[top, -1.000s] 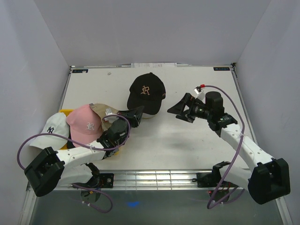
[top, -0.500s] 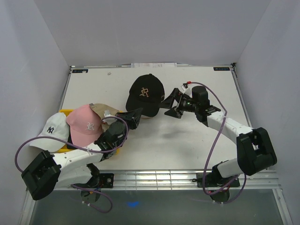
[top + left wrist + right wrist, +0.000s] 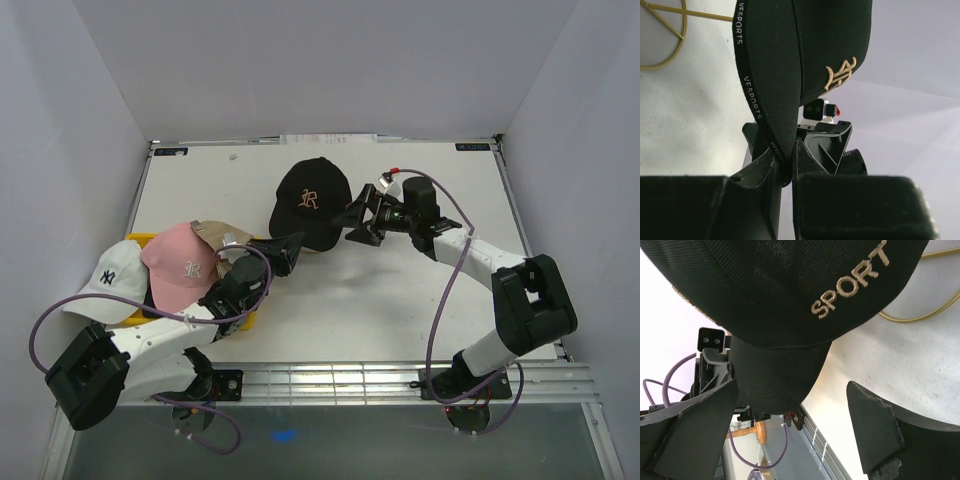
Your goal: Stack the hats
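Four caps, one of each colour; black cap (image 3: 312,198) upper middle of counter (image 3: 380,300), left jaws pinching its brim, right jaws spread just beside it; pink cap (image 3: 183,262), white cap (image 3: 112,278), tan cap (image 3: 212,232) crowd left edge; open counter lower right.

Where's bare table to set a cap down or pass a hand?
Free table: far left, between back edge, black cap and pink cap; far right corner beyond the right gripper; near middle between the arms. Crowded: near left with pink cap, white cap and yellow tray; and round the black cap, clamped by the left gripper.
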Motion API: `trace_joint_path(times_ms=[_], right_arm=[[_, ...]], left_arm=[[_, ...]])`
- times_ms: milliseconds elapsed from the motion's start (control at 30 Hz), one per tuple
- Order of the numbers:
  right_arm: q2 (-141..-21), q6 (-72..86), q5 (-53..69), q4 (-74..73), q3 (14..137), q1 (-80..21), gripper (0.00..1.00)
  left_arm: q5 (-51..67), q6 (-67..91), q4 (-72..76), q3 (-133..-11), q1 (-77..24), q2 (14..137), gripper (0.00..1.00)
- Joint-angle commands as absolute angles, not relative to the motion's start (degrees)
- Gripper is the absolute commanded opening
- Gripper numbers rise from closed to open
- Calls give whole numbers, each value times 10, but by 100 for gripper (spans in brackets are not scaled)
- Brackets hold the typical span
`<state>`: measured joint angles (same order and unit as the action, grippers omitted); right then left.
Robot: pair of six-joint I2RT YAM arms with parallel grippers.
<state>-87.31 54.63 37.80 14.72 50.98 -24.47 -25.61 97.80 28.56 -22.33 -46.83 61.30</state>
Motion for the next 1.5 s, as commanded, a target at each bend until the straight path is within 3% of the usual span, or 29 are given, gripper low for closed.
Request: trace_joint_path(times_ms=[0, 367, 567, 700, 1000, 1467], right_arm=[[-886, 518, 390, 152, 546, -247, 93], [-903, 506, 389, 135, 563, -245, 86], [-909, 512, 393, 139, 568, -243, 75], [-917, 504, 395, 120, 582, -242, 64], [-923, 491, 399, 84, 603, -225, 54], [-937, 475, 409, 34, 636, -201, 44]], left_arm=[[-207, 970, 223, -236, -461, 623, 10], [-156, 955, 193, -251, -454, 635, 11], [-149, 954, 173, -251, -454, 629, 13], [-150, 948, 154, -248, -454, 614, 24], [-155, 939, 89, -254, -454, 584, 38], [-166, 911, 3, -268, -454, 541, 48]])
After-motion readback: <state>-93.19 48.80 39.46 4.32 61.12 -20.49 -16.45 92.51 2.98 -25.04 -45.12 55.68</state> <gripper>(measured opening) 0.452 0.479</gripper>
